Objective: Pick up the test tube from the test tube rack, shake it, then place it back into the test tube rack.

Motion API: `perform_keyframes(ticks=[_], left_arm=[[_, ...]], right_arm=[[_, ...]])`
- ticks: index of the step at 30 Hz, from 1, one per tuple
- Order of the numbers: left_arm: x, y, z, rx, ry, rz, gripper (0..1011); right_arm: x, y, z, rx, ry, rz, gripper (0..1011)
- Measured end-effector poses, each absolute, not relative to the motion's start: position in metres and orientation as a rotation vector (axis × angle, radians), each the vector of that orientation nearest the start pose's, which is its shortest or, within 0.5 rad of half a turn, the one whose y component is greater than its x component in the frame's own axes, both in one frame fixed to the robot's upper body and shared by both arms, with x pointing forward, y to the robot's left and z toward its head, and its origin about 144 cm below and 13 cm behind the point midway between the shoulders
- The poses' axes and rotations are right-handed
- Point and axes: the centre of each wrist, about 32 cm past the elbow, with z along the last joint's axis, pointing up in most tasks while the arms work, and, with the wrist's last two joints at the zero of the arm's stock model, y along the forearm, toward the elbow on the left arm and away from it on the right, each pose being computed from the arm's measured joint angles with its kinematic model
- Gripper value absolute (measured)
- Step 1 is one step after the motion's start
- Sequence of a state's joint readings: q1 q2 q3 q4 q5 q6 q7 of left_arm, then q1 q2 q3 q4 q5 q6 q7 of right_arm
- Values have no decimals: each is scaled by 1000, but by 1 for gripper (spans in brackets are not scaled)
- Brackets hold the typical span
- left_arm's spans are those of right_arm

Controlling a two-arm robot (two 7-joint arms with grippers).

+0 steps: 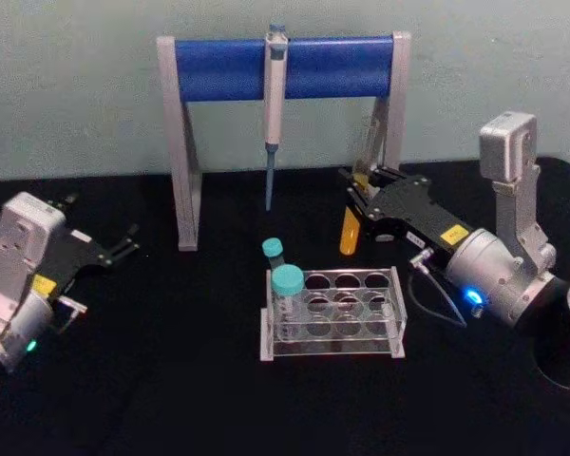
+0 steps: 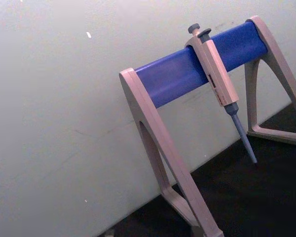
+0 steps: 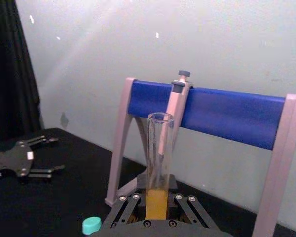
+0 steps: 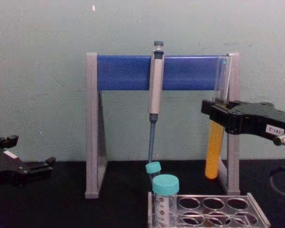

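Observation:
My right gripper [image 1: 361, 204] is shut on the test tube [image 1: 349, 233], a clear glass tube with orange-yellow liquid in its lower half. It holds the tube upright in the air, behind and above the right rear of the test tube rack [image 1: 396, 318]. The chest view shows the tube [image 4: 213, 152] hanging beside the stand's right leg, clear of the rack [image 4: 256, 211], with the gripper [image 4: 218, 111] clamped near its middle. In the right wrist view the tube [image 3: 158, 163] rises between the fingers [image 3: 133, 205]. My left gripper [image 1: 128, 245] rests parked and open at the far left.
Two teal-capped vials [image 1: 287, 280] stand in the rack's left holes. Behind it a grey pipette [image 1: 275, 95] hangs from the blue bar of a tall grey stand [image 1: 218, 66], close to the held tube. The table is covered in black cloth.

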State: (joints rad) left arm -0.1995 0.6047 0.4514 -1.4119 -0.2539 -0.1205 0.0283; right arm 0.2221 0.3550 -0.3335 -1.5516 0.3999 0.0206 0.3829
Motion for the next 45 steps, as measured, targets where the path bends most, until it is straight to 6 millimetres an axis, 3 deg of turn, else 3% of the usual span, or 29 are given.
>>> perform_keyframes(ticks=[23, 45], left_arm=[[489, 310, 1140, 304, -285, 1248, 1002], [489, 310, 1140, 305, -285, 1248, 1001]], right_arm=[[483, -239, 1188, 20, -33, -821, 225], [484, -239, 1177, -14, -20, -842, 225]])
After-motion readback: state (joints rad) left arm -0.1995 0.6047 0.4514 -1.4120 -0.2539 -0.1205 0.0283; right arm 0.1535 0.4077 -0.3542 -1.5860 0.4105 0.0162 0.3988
